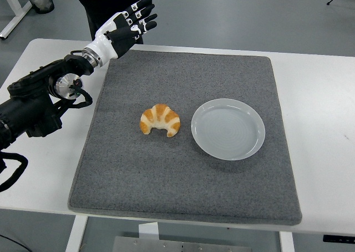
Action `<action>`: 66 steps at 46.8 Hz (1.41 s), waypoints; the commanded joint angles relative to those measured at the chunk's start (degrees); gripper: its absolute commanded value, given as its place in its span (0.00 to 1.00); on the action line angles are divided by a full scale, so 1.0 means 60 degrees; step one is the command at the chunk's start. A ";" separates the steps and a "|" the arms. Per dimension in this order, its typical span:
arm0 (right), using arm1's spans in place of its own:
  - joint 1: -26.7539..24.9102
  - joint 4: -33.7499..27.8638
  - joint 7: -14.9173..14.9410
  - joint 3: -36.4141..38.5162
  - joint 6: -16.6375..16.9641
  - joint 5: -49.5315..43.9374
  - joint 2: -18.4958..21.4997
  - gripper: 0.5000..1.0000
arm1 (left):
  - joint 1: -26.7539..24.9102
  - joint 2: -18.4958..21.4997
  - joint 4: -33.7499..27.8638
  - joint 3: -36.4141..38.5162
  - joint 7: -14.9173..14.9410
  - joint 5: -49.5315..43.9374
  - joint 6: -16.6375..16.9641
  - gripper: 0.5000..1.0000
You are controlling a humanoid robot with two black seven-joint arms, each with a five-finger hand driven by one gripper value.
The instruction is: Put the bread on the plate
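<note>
Head view shows us the bread (160, 120) on the grey mat (183, 185), just left of the empty plate (228, 129). Our left hand (129, 24) hovers well apart at the mat's far-left corner, fingers extended, grasping nothing.

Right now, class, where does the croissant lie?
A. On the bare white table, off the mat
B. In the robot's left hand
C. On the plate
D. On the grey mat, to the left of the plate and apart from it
D: the croissant rests on the grey mat, with a gap between it and the empty plate; the left hand hovers far off, holding nothing.
</note>
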 commanded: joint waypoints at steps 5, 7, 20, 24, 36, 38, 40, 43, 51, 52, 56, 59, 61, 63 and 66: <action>-0.0007 0.0000 0.0011 0.0005 0.0008 0.0001 0.0000 0.90 | 0.0014 0.0007 0.0005 0.0086 0.0001 0.0015 0.0058 1.00; -0.0007 0.0000 -0.0004 0.0005 0.0008 0.0001 0.0000 0.90 | 0.0015 0.0007 0.0020 0.0086 0.0015 0.0015 0.0073 1.00; -0.0007 0.0000 -0.0004 0.0005 0.0022 0.0001 0.0000 0.90 | 0.0015 0.0007 0.0020 0.0086 0.0015 0.0015 0.0103 1.00; 0.0007 0.0015 -0.0004 0.0005 0.0023 0.0001 0.0000 0.90 | 0.0000 0.0007 0.0020 0.0086 0.0015 0.0015 0.0103 1.00; 0.0007 0.0000 -0.0004 0.0005 0.0037 0.0001 0.0000 0.90 | -0.0015 0.0021 -0.0083 0.0130 0.0030 0.0029 0.0103 0.99; 0.0007 0.0000 -0.0004 0.0005 0.0037 0.0001 0.0000 0.90 | -0.0015 0.0051 -0.0097 0.0145 0.0045 0.0029 0.0103 0.99; 0.0007 0.0000 -0.0004 0.0005 0.0037 0.0015 0.0000 0.90 | -0.0029 0.0094 -0.0112 0.0160 0.0059 0.0029 0.0103 0.99; 0.0007 0.0000 -0.0004 0.0005 0.0037 0.0001 0.0000 0.90 | -0.0044 0.0138 -0.0127 0.0247 0.0074 0.0029 0.0103 0.99; 0.0022 0.0000 -0.0004 0.0005 0.0037 0.0015 0.0000 0.90 | -0.0263 0.0372 -0.0112 0.0935 0.0103 0.0044 0.0103 0.97; 0.0022 0.0000 -0.0004 0.0005 0.0037 0.0015 0.0000 0.90 | -0.0336 0.0402 -0.0112 0.1023 0.0103 0.0044 0.0103 0.97; 0.0022 0.0000 -0.0004 0.0005 0.0052 0.0015 0.0000 0.90 | -0.0512 0.0548 -0.0141 0.1345 0.0118 0.0044 0.0103 0.97; 0.0037 0.0000 -0.0004 0.0005 0.0052 0.0015 0.0000 0.91 | -0.0688 0.0724 -0.0345 0.1594 0.0147 0.0044 0.0103 0.97; 0.0037 0.0000 -0.0004 0.0005 0.0052 0.0015 0.0000 0.90 | -0.0863 0.0987 -0.0609 0.1828 0.0162 0.0044 0.0103 0.97; 0.0037 0.0000 -0.0004 0.0005 0.0066 0.0015 0.0000 0.90 | -0.1054 0.1294 -0.0960 0.2106 0.0220 0.0044 0.0117 0.96; 0.0037 0.0000 -0.0004 0.0005 0.0066 0.0015 0.0000 0.90 | -0.1361 0.1734 -0.1589 0.2575 0.0337 0.0044 0.0117 0.96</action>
